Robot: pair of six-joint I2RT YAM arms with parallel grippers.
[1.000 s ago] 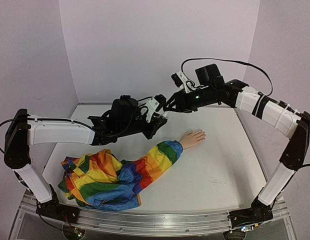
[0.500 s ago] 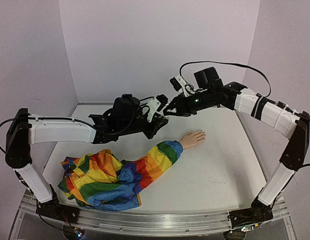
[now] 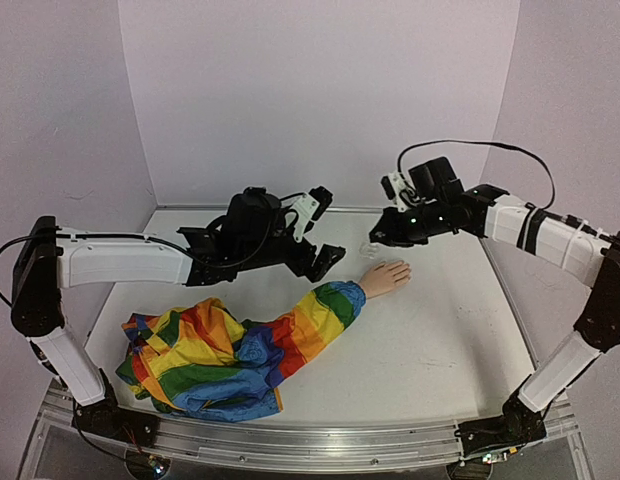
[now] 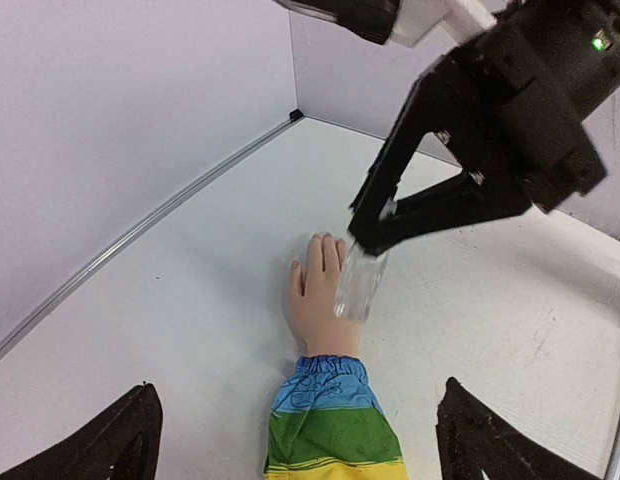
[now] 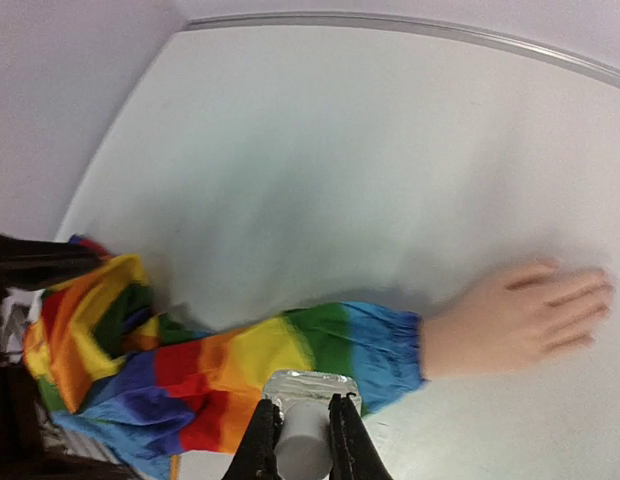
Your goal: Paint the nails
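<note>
The pale peach mannequin hand (image 3: 386, 276) lies palm down on the table at the end of a rainbow-striped sleeve (image 3: 315, 318). Its nails are tiny; all look plain. My right gripper (image 3: 376, 238) hangs just above the fingers, shut on the white neck (image 5: 302, 445) of a small clear bottle (image 4: 360, 285). The bottle's body hangs over the fingers' right side in the left wrist view. My left gripper (image 3: 328, 230) stands open and holds nothing, left of the hand and over the sleeve cuff (image 4: 325, 385).
The rest of the rainbow garment (image 3: 195, 360) is bunched at the front left of the white table (image 3: 430, 340). Lilac walls (image 3: 320, 90) close off the back and both sides. The left arm's forearm (image 3: 120, 265) stretches above the garment.
The two grippers were together at the bottle. The left gripper has opened and let go; the right gripper has shut on the bottle and carried it right and down to the mannequin hand.
</note>
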